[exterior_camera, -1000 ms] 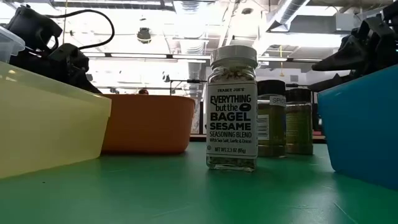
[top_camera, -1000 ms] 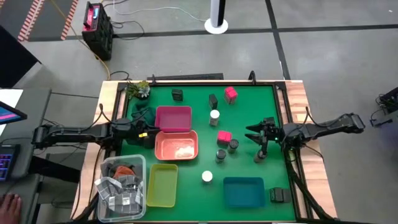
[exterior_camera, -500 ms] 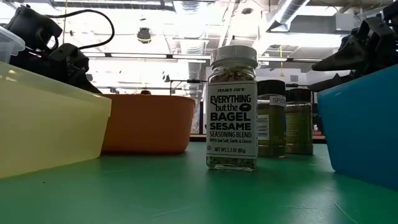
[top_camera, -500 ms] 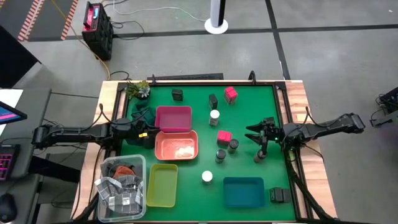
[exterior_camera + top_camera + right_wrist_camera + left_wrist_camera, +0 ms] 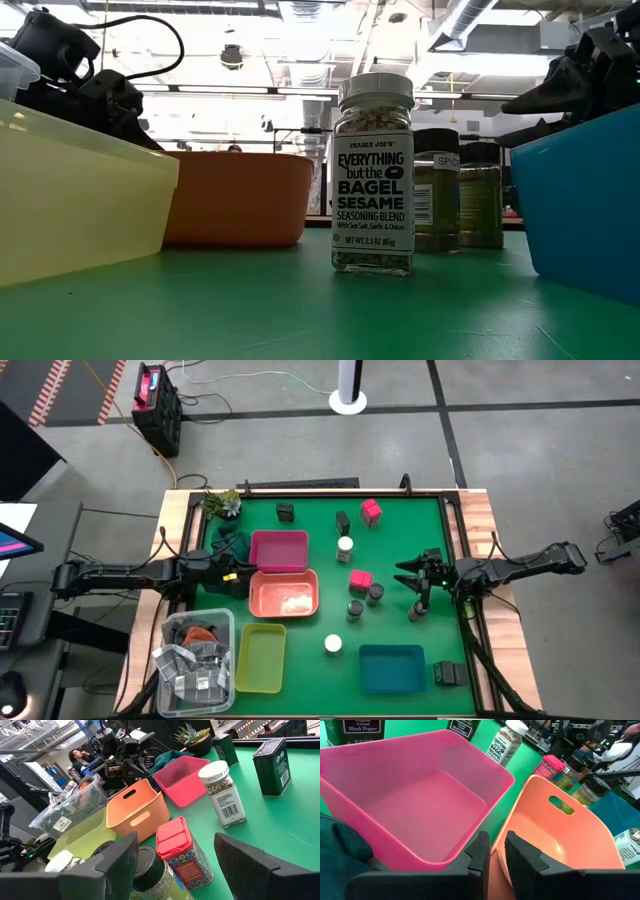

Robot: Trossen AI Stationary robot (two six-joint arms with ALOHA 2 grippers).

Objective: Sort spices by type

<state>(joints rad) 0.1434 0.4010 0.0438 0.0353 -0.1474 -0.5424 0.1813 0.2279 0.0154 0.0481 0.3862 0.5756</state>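
Note:
On the green table, in the high view, stand two bright pink boxes [image 5: 371, 511] [image 5: 360, 580]. There are three dark boxes [image 5: 286, 512] [image 5: 343, 522] [image 5: 445, 673], two white-capped jars [image 5: 345, 546] [image 5: 333, 645] and three grey-lidded jars [image 5: 375, 593] [image 5: 355, 610] [image 5: 417, 612]. My right gripper [image 5: 410, 582] [image 5: 180, 865] is open at the table's right. It faces a pink box [image 5: 182, 850] and a grey-lidded jar [image 5: 150, 870] and touches neither. My left gripper [image 5: 235, 575] [image 5: 497, 852] waits slightly open at the left, beside the pink tray [image 5: 415, 805] and orange tray [image 5: 555, 840].
A pink tray [image 5: 279, 550], orange tray [image 5: 284, 594], yellow tray [image 5: 262, 657] and blue tray [image 5: 392, 668] stand on the table. A clear bin of grey packets [image 5: 196, 650] sits at the near left. A small plant [image 5: 225, 503] and a teal cloth [image 5: 228, 542] lie at the far left.

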